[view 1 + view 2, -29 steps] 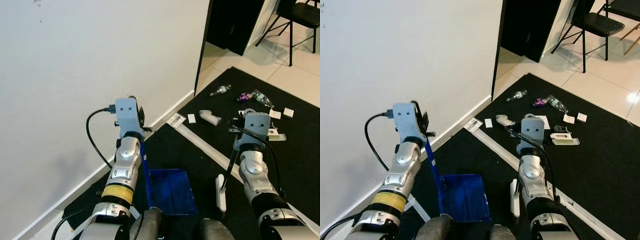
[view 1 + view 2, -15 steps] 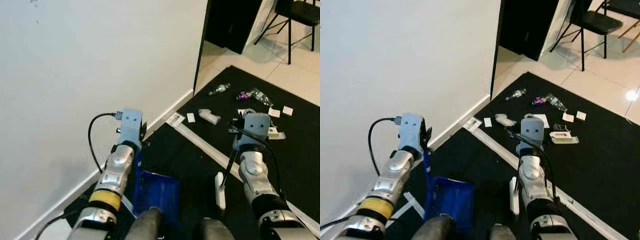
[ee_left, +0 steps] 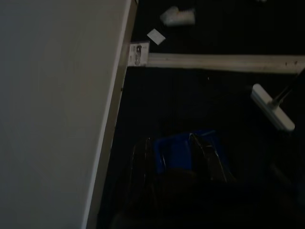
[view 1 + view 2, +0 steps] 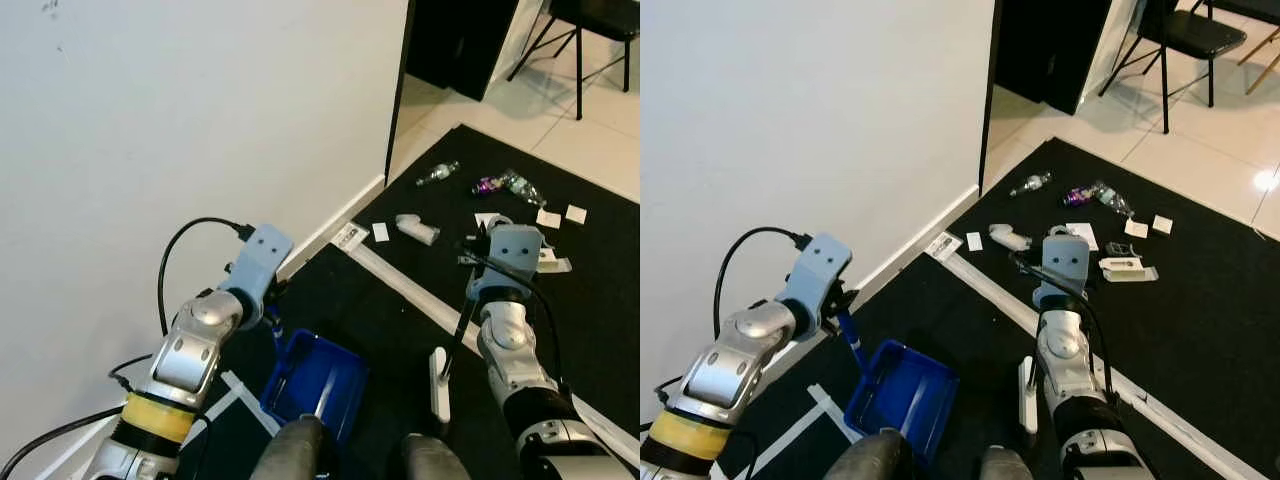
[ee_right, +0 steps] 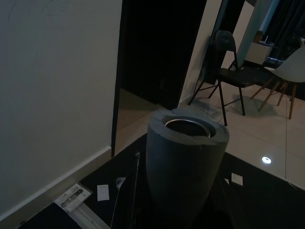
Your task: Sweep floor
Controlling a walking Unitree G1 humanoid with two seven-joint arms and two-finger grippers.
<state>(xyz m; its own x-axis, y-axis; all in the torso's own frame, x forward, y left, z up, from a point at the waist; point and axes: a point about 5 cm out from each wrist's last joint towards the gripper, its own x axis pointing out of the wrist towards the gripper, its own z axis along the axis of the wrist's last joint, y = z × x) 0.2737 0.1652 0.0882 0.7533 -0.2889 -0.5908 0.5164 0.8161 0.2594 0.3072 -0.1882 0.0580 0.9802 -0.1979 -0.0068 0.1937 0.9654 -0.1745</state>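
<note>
My left gripper (image 4: 270, 312) is shut on the thin handle of a blue dustpan (image 4: 316, 386), which rests tilted on the black mat (image 4: 380, 310) near the wall. In the left wrist view the dustpan (image 3: 183, 150) sits between the two dark fingers (image 3: 141, 164). My right gripper (image 4: 474, 265) is shut on the black broom handle (image 4: 460, 325); the white broom head (image 4: 439, 385) rests on the mat. The handle's grey foam end (image 5: 186, 160) rises in the right wrist view. Ahead lies litter: a plastic bottle (image 4: 438, 177), a purple wrapper (image 4: 492, 187) and white scraps (image 4: 418, 232).
A white wall (image 4: 180, 130) runs along my left with a baseboard. A dark doorway (image 4: 455, 40) opens ahead, with a black chair (image 4: 1185, 40) on the tiled floor beyond. A white tape line (image 4: 400, 285) crosses the mat diagonally.
My left arm has swung down and out to the left, tipping the dustpan from upright to slanted on the mat. The right arm and broom have stayed put.
</note>
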